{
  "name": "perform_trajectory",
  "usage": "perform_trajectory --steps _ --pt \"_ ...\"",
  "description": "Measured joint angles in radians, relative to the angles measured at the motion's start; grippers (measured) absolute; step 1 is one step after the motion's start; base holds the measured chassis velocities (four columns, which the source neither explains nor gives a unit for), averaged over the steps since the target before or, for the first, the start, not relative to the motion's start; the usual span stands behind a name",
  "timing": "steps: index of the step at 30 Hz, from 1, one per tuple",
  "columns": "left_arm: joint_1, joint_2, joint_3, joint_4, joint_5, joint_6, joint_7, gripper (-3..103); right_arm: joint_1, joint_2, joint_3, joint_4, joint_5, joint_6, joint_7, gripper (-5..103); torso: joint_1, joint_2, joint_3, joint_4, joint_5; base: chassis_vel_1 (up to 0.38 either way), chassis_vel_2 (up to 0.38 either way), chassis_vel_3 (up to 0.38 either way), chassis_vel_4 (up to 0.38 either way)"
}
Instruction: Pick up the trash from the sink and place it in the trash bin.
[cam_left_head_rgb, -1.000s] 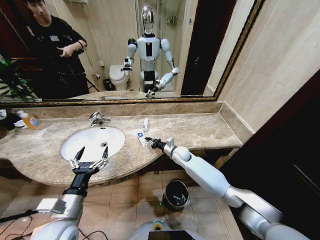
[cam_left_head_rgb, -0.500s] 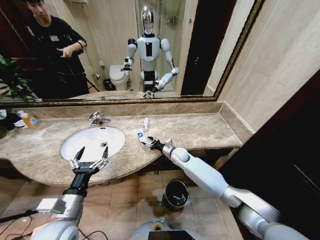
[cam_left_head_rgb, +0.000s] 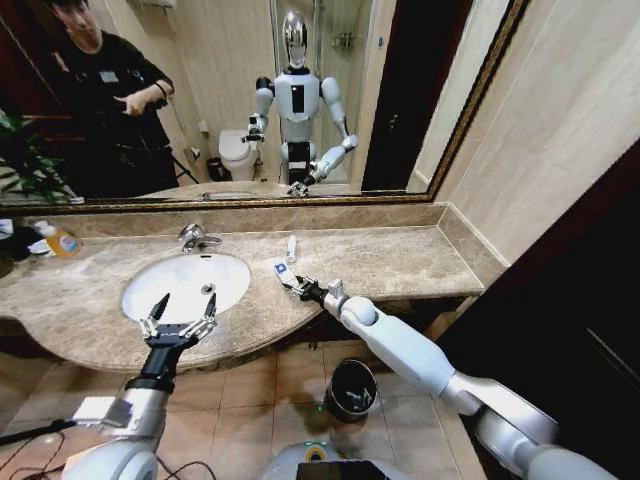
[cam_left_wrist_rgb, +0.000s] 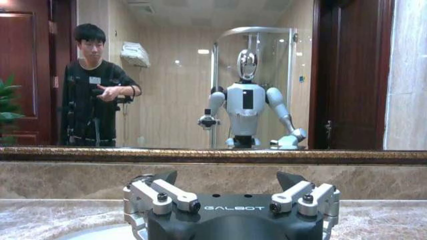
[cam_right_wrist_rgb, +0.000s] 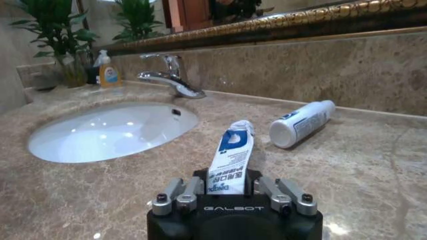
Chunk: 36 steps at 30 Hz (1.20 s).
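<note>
A flat white packet with a blue mark (cam_right_wrist_rgb: 228, 152) lies on the beige marble counter just right of the sink (cam_left_head_rgb: 185, 283). My right gripper (cam_right_wrist_rgb: 227, 184) is closing on its near end, fingers still about half open; the head view shows that gripper (cam_left_head_rgb: 298, 288) at the packet (cam_left_head_rgb: 283, 271). A white tube (cam_left_head_rgb: 291, 247) lies farther back by the wall, also seen as the tube (cam_right_wrist_rgb: 301, 123). My left gripper (cam_left_head_rgb: 182, 314) hangs open over the basin's front rim, and its fingertips (cam_left_wrist_rgb: 164, 177) are spread wide. The black trash bin (cam_left_head_rgb: 352, 388) stands on the floor under the counter.
A chrome faucet (cam_left_head_rgb: 197, 237) stands behind the basin. An orange-labelled bottle (cam_left_head_rgb: 60, 240) and a plant sit at the far left of the counter. A mirror runs along the back wall. To the right, the counter (cam_left_head_rgb: 400, 262) stretches bare to the side wall.
My right gripper has come down a little at the blue-marked packet. The packet, the tube and my left arm have stayed put.
</note>
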Motion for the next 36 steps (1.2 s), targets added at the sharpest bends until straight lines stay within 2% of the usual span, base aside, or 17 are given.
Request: perform_trajectory --steps 1,4,6,7,8,10,12,13,18,23,27,30,34,35,36 --pt "0.0 0.0 0.0 0.0 0.0 0.0 0.0 100 0.0 0.0 0.0 0.0 0.0 0.0 0.0 36 0.0 0.0 0.0 0.0 0.0 0.0 0.0 0.0 0.0" --pt "0.0 0.0 0.0 0.0 0.0 0.0 0.0 100 -0.008 -0.005 0.01 0.008 0.0 0.005 0.0 24 0.0 0.0 0.0 0.0 0.0001 0.0 0.0 0.0 0.0" --pt "0.0 0.0 0.0 0.0 0.0 0.0 0.0 100 -0.011 -0.007 0.014 0.011 0.0 0.008 0.0 24 0.0 0.0 0.0 0.0 0.0001 0.0 0.0 0.0 0.0" --pt "0.0 0.0 0.0 0.0 0.0 0.0 0.0 100 -0.015 -0.009 0.019 0.017 -0.001 0.012 0.001 16 0.0 0.0 0.0 0.0 0.0 0.0 0.0 0.0 0.0" --pt "0.0 0.0 0.0 0.0 0.0 0.0 0.0 100 -0.017 -0.01 0.021 0.02 -0.002 0.013 0.001 16 0.0 0.0 0.0 0.0 0.0 0.0 0.0 0.0 0.0" --pt "0.0 0.0 0.0 0.0 0.0 0.0 0.0 100 -0.026 -0.014 0.032 0.035 -0.007 0.018 0.009 8 0.0 0.0 0.0 0.0 0.0 0.0 0.0 0.0 0.0" --pt "0.0 0.0 0.0 0.0 0.0 0.0 0.0 100 -0.03 -0.016 0.039 0.045 -0.01 0.021 0.013 8 0.0 0.0 0.0 0.0 0.0001 0.0 0.0 0.0 0.0" --pt "0.0 0.0 0.0 0.0 0.0 0.0 0.0 100 -0.038 -0.021 0.051 0.068 -0.015 0.026 0.017 2 0.0 0.0 0.0 0.0 0.0001 0.0 0.0 0.0 0.0" --pt "0.0 0.0 0.0 0.0 0.0 0.0 0.0 100 -0.069 -0.045 0.101 0.134 -0.026 0.037 0.019 0 0.0 0.0 0.0 0.0 0.0001 0.0 0.0 0.0 0.0" --pt "0.0 0.0 0.0 0.0 0.0 0.0 0.0 100 -0.152 -0.1 0.205 0.25 -0.029 0.035 0.015 0 0.0 0.0 0.0 0.0002 0.0003 0.0 0.0 0.0 0.0" --pt "0.0 0.0 0.0 0.0 0.0 0.0 0.0 100 -0.301 -0.177 0.332 0.376 -0.026 0.032 -0.014 0 0.0 0.0 0.0 -0.0002 0.0002 0.0 0.0 0.0 0.0" --pt "0.0 0.0 0.0 0.0 0.0 0.0 0.0 100 -0.428 -0.227 0.412 0.471 -0.023 0.058 -0.033 0 0.0 0.0 0.0 -0.0002 0.0002 0.0 0.0 0.0 0.0" --pt "0.0 0.0 0.0 0.0 0.0 0.0 0.0 100 -0.542 -0.247 0.472 0.542 -0.022 0.095 -0.049 0 0.0 0.0 0.0 0.0 0.0002 0.0 0.0 0.0 0.0" --pt "0.0 0.0 0.0 0.0 0.0 0.0 0.0 100 -0.602 -0.245 0.502 0.559 -0.023 0.114 -0.076 0 0.0 0.0 0.0 0.0001 0.0002 0.0 0.0 0.0 0.0" --pt "0.0 0.0 0.0 0.0 0.0 0.0 0.0 100 -0.708 -0.228 0.557 0.568 -0.032 0.151 -0.144 0 0.0 0.0 0.0 -0.0001 0.0003 0.0 0.0 0.0 0.0"
